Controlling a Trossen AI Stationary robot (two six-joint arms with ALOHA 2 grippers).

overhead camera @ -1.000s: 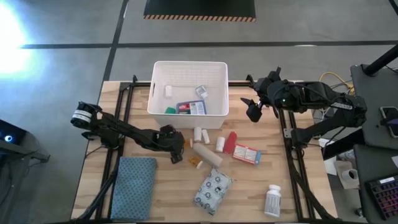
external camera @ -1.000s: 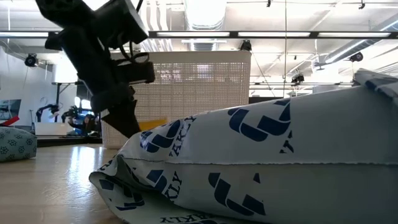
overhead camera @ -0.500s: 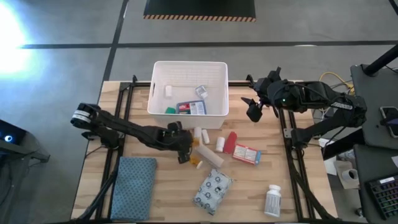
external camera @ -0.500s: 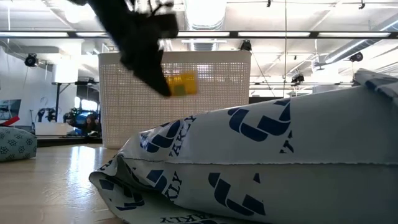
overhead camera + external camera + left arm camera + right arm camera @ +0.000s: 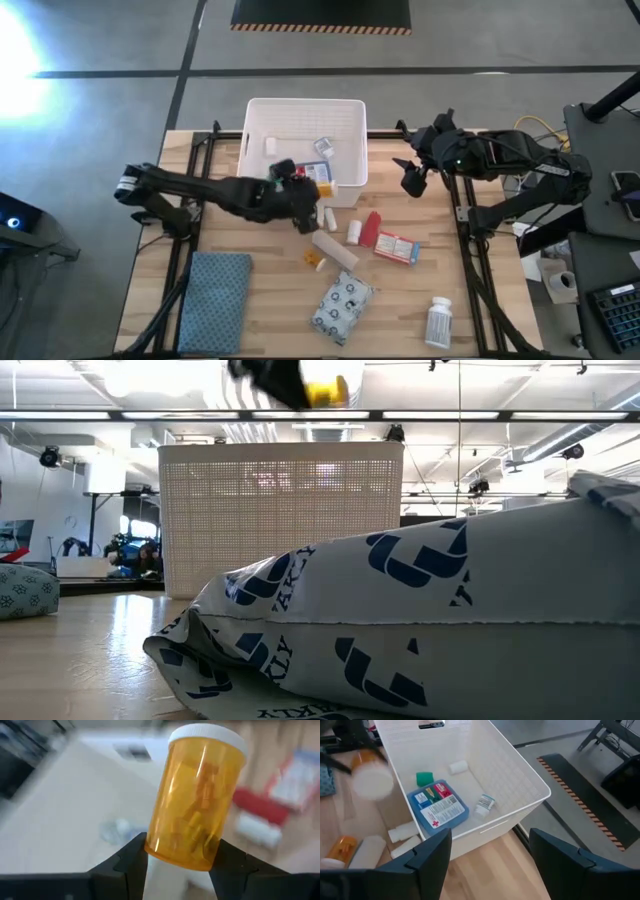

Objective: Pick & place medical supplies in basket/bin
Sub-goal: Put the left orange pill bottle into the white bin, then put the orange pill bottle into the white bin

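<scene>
My left gripper (image 5: 310, 191) is shut on an orange vial with a white cap (image 5: 323, 187). It holds the vial high over the near wall of the white ribbed bin (image 5: 256, 140); the low view shows the vial (image 5: 327, 392) above the bin's rim. A blue-white pouch (image 5: 437, 807), a small bottle (image 5: 484, 803) and a white roll (image 5: 457, 767) lie in the bin. White rolls (image 5: 322, 215), a red tube (image 5: 371, 228), a red-white box (image 5: 397, 247), a patterned packet (image 5: 343, 307) and a white bottle (image 5: 439, 322) lie on the table. My right gripper (image 5: 412, 180) waits open beside the bin's right side. My left gripper pinches the vial's orange body near its bottom end (image 5: 170, 851) between its two fingers (image 5: 131, 861). The white cap (image 5: 207, 734) points away from the gripper. The vial is lifted clear of the table and the bin.
A second small orange vial (image 5: 316, 262) and a cream roll (image 5: 335, 250) lie just in front of the bin. A folded blue-grey cloth (image 5: 215, 290) lies at the near left. The patterned packet fills the low view (image 5: 420, 630). There is bare wood at the near right.
My left gripper has risen from the table in front of the bin with the orange vial. It has gone up and toward the far edge, to above the bin's near wall. The vial is now lifted clear, higher than the bin's rim.
</scene>
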